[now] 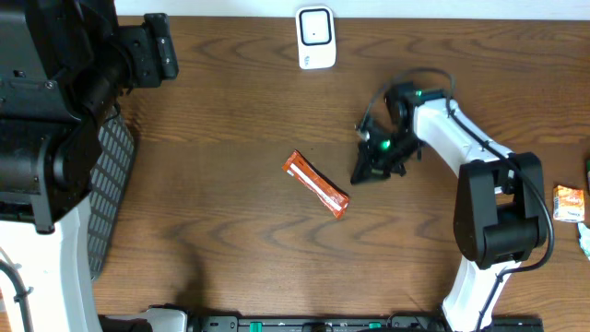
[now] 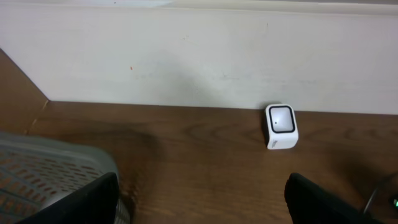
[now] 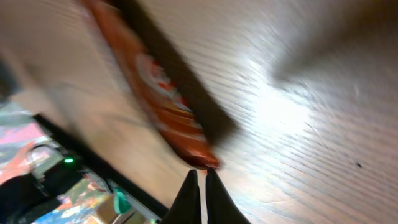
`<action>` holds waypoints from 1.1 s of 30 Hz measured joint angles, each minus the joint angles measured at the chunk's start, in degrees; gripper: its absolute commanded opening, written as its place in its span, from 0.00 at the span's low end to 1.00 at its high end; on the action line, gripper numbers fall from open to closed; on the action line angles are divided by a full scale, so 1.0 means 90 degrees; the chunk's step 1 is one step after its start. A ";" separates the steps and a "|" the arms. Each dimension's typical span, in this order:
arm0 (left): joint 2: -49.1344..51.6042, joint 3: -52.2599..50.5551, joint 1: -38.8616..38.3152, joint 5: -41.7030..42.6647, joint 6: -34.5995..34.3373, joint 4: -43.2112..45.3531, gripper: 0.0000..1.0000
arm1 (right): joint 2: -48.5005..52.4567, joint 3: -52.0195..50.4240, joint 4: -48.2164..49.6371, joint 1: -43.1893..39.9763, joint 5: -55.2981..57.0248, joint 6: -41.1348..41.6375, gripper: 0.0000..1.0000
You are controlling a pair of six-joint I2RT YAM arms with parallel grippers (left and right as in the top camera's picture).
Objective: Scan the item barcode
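Observation:
The item, an orange snack bar, lies flat and diagonal on the wooden table's middle. The white barcode scanner stands at the table's back edge and also shows in the left wrist view, scanner. My right gripper hangs low just right of the bar. In the right wrist view the gripper is shut, its tips pointing at the bar's near end with nothing between them. My left gripper is open over bare table at the far left, holding nothing.
A grey mesh basket sits under the left arm at the table's left edge. Small packets lie at the right edge. A pale wall rises behind the scanner.

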 measured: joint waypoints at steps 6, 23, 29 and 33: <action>0.0000 0.0000 0.0000 0.0000 0.0000 0.0000 0.85 | 0.0000 0.0357 -0.0063 0.0024 -0.1321 -0.0763 0.01; 0.0000 0.0000 0.0000 0.0000 0.0000 0.0000 0.85 | 0.0903 0.0146 0.0619 0.0986 -0.2079 -0.1260 0.01; 0.0000 0.0000 0.0000 0.0000 0.0000 0.0000 0.85 | 0.1620 0.0143 0.0903 0.0969 -0.2079 -0.1229 0.01; 0.0000 0.0000 0.0000 -0.0002 0.0000 -0.0002 0.85 | 0.1943 0.0165 0.0940 0.0935 -0.2526 -0.1132 0.01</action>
